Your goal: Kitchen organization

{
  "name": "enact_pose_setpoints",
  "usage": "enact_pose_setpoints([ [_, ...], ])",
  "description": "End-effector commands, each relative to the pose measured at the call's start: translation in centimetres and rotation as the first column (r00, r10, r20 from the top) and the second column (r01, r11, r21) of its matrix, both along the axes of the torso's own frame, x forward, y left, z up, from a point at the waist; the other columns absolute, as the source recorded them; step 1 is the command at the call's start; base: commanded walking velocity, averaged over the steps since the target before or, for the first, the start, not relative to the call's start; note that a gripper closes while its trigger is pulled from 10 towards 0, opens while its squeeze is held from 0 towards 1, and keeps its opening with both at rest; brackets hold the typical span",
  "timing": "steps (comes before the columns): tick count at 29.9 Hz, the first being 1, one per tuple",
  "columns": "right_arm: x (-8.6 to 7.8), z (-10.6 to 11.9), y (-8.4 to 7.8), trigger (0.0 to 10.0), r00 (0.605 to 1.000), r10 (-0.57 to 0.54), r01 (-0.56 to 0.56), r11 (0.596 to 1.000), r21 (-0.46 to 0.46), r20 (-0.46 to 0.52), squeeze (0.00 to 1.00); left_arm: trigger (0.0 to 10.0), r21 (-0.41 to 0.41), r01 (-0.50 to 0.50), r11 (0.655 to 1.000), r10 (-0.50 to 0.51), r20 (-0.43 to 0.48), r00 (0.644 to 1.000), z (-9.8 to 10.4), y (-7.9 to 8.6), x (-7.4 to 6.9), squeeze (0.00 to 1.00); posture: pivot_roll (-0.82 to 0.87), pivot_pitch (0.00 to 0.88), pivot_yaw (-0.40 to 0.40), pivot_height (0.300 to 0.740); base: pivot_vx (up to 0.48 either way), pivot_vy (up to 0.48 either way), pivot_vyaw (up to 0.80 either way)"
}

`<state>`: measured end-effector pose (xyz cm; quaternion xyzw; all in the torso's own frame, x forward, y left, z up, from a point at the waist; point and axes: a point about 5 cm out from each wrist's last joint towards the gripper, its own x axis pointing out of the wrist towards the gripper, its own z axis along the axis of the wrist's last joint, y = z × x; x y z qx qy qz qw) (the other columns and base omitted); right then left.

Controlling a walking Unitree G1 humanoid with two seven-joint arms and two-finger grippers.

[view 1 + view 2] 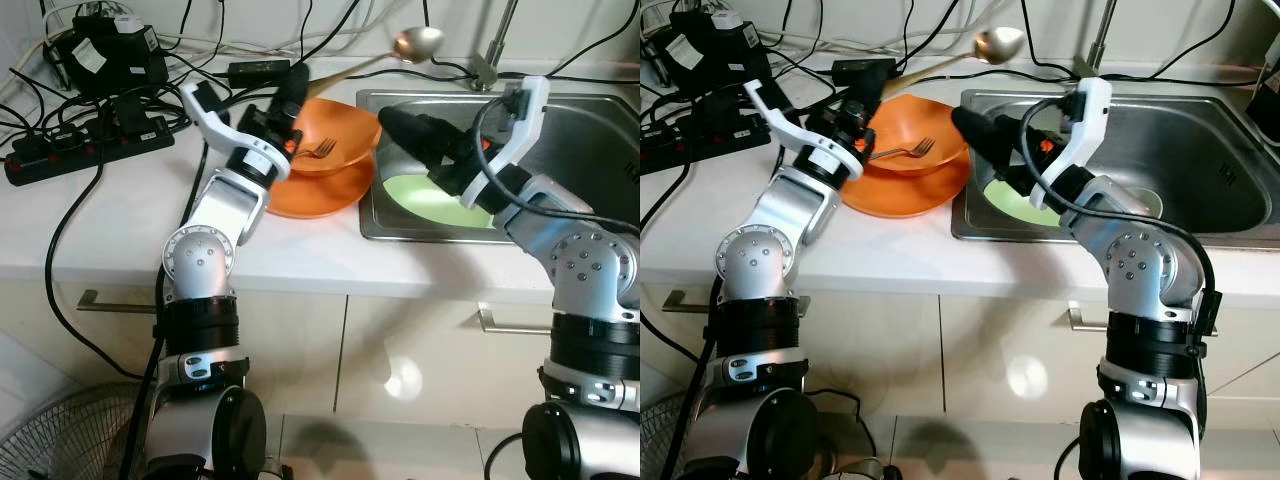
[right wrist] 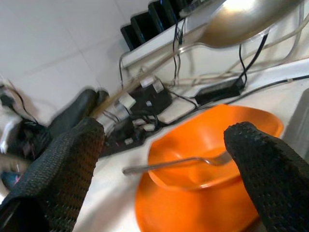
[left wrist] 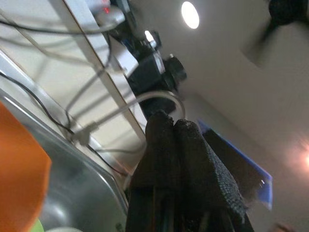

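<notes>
Glossy plastic, brushed steel and matt white surface

The orange bowl [image 1: 335,135] and orange plate [image 1: 320,190] are seen as smooth, shiny plastic; the sink [image 1: 1200,170] as dull brushed steel; the fork [image 2: 183,163] and ladle [image 1: 415,42] as polished metal; the fingers [image 2: 260,159] are covered in rough black texture.

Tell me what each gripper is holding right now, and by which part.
The left gripper appears shut on the brass-coloured metal ladle, pinching the far end of its long handle. The right gripper is open, holding nothing.

arms [image 1: 205,255]: silver, round screwed joints | wrists: white brackets — black cables | fingers [image 2: 72,159]: black, textured
</notes>
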<state>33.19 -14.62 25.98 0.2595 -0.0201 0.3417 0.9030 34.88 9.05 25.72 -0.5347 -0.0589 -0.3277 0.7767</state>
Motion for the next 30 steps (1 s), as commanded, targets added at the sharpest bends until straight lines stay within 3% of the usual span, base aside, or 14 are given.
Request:
enact_pose_setpoints([
  [1,0.1,0.7,0.1,10.0,1.0,0.007,-0.006,0.998,0.061,-0.02,0.0,0.0,-0.03,0.054,0.998,-0.054,0.008,0.999,-0.3,-1.2,-0.8,0.0,-0.02,0.04,0.025,0.74,0.0,0.0,0.0],
  [10,0.5,1.4,0.3,10.0,0.998,0.011,0.0,0.982,0.19,-0.058,0.0,0.0,-0.03,0.099,0.995,-0.099,0.004,0.995,-0.7,-1.7,-1.3,0.0,-0.02,0.04,0.024,0.74,0.0,0.0,0.0],
  [14,1.2,2.4,0.8,10.0,0.997,0.028,-0.005,0.953,0.302,-0.071,0.0,0.0,-0.02,0.114,0.993,-0.114,0.002,0.993,-0.8,-2.0,-1.5,0.0,-0.02,0.039,0.023,0.74,0.0,0.0,0.0],
  [28,1.9,2.6,1.2,10.0,0.995,0.029,0.01,0.932,0.362,-0.1,0.0,0.0,-0.044,0.161,0.986,-0.16,0.024,0.987,-0.5,-2.5,-2.0,0.0,-0.02,0.041,0.017,0.74,0.0,0.0,0.0],
  [29,2.0,2.7,1.0,0.6,0.995,0.018,0.02,0.927,0.374,-0.096,0.0,0.0,-0.046,0.161,0.986,-0.16,0.021,0.987,-0.6,-2.5,-2.0,0.0,-0.02,0.042,0.017,0.74,0.0,0.0,0.0],
  [30,2.0,2.8,1.0,0.6,0.995,0.014,0.023,0.926,0.378,-0.096,0.0,0.0,-0.046,0.161,0.986,-0.16,0.02,0.987,-0.6,-2.5,-1.9,0.0,-0.02,0.042,0.017,0.74,0.0,0.0,0.0],
])
